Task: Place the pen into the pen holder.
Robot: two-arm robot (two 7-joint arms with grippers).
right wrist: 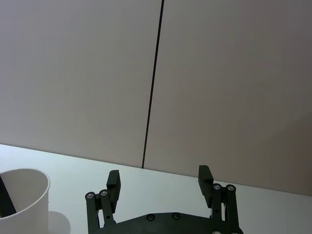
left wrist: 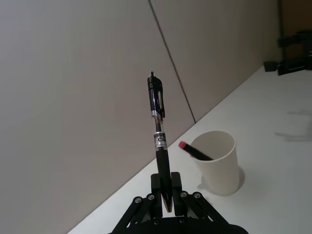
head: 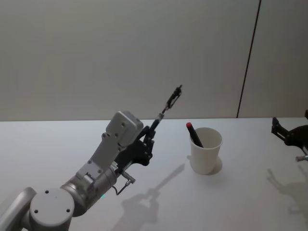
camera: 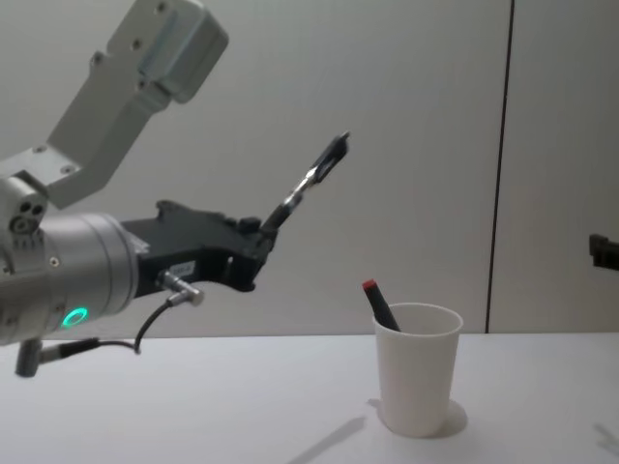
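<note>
Low on the robot's left side, the grey metal left arm (head: 96, 168) reaches forward above the plain white bench (head: 53, 139). Its black left end effector (head: 150, 136) is raised clear of the surface. The two fingers (left wrist: 176, 181) are drawn in tight on the lower barrel of a slim black click pen with a silver clip (head: 166, 107). The writing tip sits down between them, and the clip end points up and away, slanting towards the robot's right. This pen hangs in the air to the left of the pen holder, apart from it and not over its mouth. Farther on, a little right of centre, the pen holder, a plain white tapered paper cup with a rolled rim (head: 206, 156), stands upright on the bench. A dark marker with a red end (head: 194, 134) leans inside it against the left of the rim, red end poking out above. Well apart to the right, the black right end effector (right wrist: 160, 178) hovers over the bench with its fingers spread wide and nothing between them. Behind everything runs a plain grey wall with one dark vertical seam (head: 248, 57).
</note>
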